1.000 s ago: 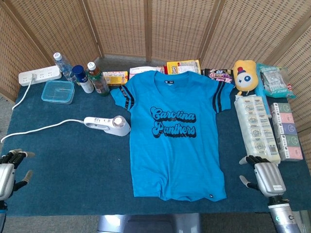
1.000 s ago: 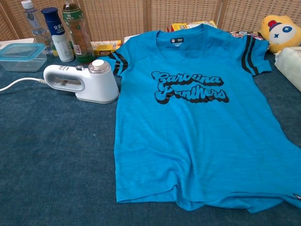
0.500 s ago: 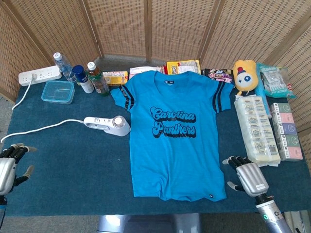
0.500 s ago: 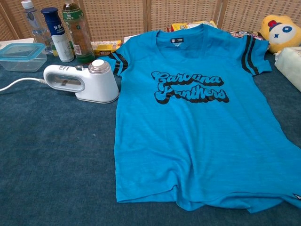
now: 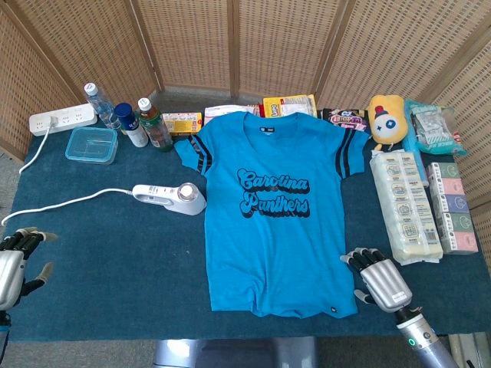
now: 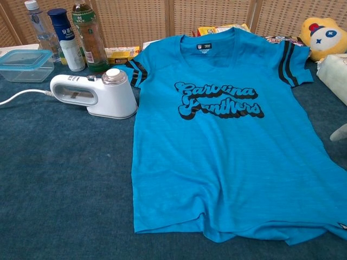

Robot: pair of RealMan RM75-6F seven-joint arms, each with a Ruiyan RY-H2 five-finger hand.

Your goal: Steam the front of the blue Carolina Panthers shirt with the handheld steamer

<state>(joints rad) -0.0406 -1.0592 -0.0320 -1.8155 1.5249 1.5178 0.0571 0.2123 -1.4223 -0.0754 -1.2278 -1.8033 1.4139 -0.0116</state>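
Head view: the blue Carolina Panthers shirt (image 5: 278, 211) lies flat, front up, collar toward the wicker screen (image 5: 238, 46), on the dark blue table cover (image 5: 115, 268). The handheld steamer (image 5: 170, 197) lies on its side just beside the shirt's left sleeve, its white cord (image 5: 65, 204) trailing toward the table edge; no hand touches it. The left hand (image 5: 15, 261) hangs at the near left corner, well apart from the steamer, fingers spread and holding nothing. The right hand (image 5: 377, 278) sits just beside the shirt's lower right hem, fingers apart and empty. Bottles (image 5: 130, 121), a clear lidded box (image 5: 91, 145), a power strip (image 5: 61, 119), snack packets and a yellow plush toy (image 5: 387, 119) line the far and right edges. Chest view: the steamer (image 6: 97, 95) rests untouched by the sleeve, and the shirt (image 6: 227, 141) spreads across the cover with soft wrinkles near the hem. Only a pale fingertip (image 6: 339, 132) of the right hand enters at the right edge; the left hand does not appear. Judged from this, steaming has not begun: picking up the steamer and every pass over the shirt front remain to be done.
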